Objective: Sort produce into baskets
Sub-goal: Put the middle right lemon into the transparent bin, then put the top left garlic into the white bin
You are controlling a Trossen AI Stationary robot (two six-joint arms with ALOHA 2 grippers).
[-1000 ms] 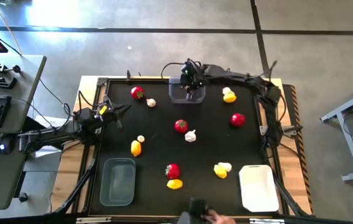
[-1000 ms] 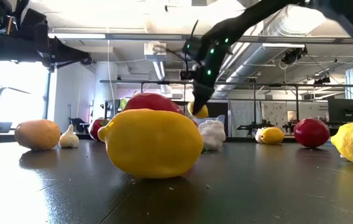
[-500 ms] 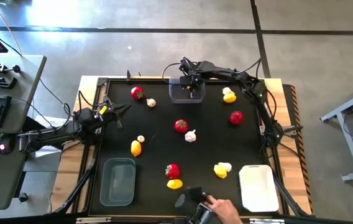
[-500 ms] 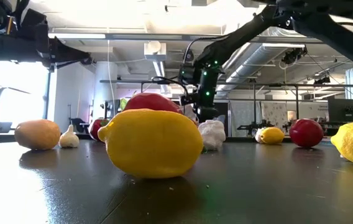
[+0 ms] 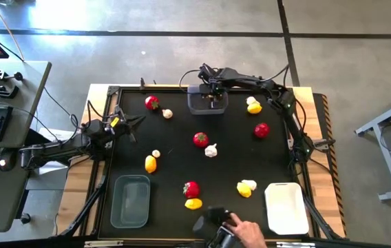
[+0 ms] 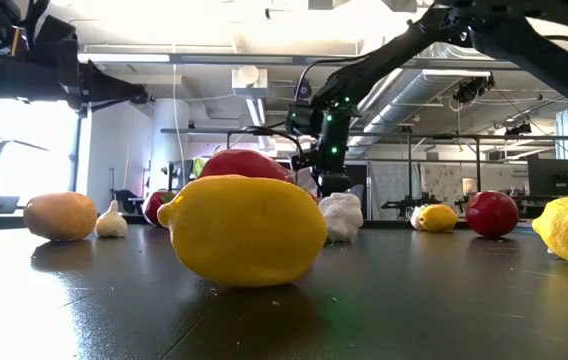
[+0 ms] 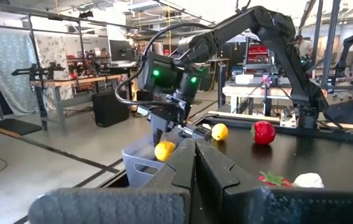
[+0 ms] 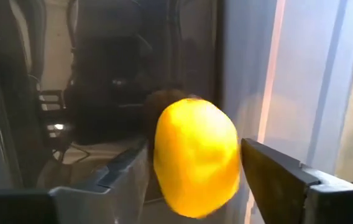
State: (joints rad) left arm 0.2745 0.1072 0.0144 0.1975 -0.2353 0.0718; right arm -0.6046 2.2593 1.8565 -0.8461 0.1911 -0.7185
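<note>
right arm lowered; lemon (image 8: 195, 157) between right gripper (image 8: 192, 171) jaws, inside basket (image 5: 207, 102).

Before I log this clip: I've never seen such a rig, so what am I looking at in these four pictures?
Two robot arms work at a black table. One picture looks down from above, one level across the tabletop, one from each wrist. Toy lemons, red fruits and garlic bulbs lie scattered. The right gripper holds a yellow lemon inside the grey basket at the far edge. The left gripper waits shut at the left side. Another grey basket and a white basket sit at the near edge, where a person's hand shows.
</note>
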